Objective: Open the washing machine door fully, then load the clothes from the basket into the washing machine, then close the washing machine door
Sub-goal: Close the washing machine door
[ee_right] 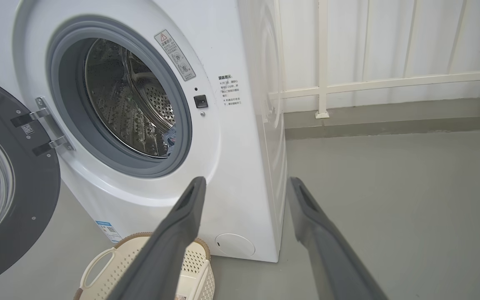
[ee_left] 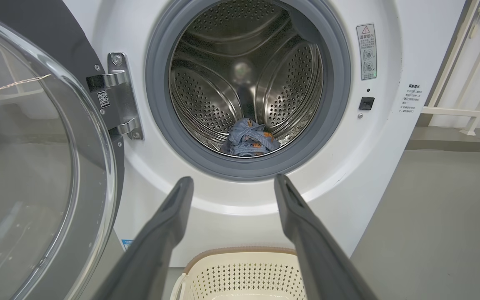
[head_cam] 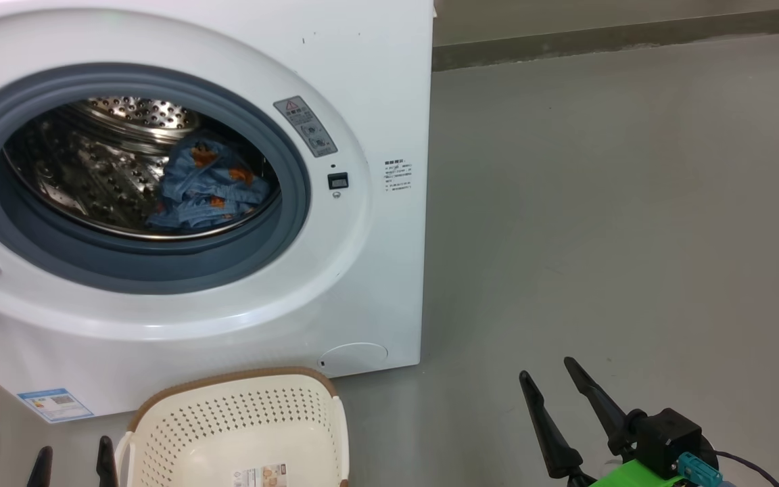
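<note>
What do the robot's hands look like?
The left gripper and right gripper each have two long, thin jaws that taper to blunt tips, black in the head view and dark grey up close. Behind the right one sit a black block, a bright green part, a teal plug and a thin dark cable.

The left jaws stand wide apart, two long dark tapered fingers (ee_left: 169, 225) with nothing between them. The right jaws gape likewise, their slim black fingers (head_cam: 545, 426) pointing up and slightly leftward from a black wrist block (head_cam: 667, 439) on a bright green mount (head_cam: 633, 477).
</note>
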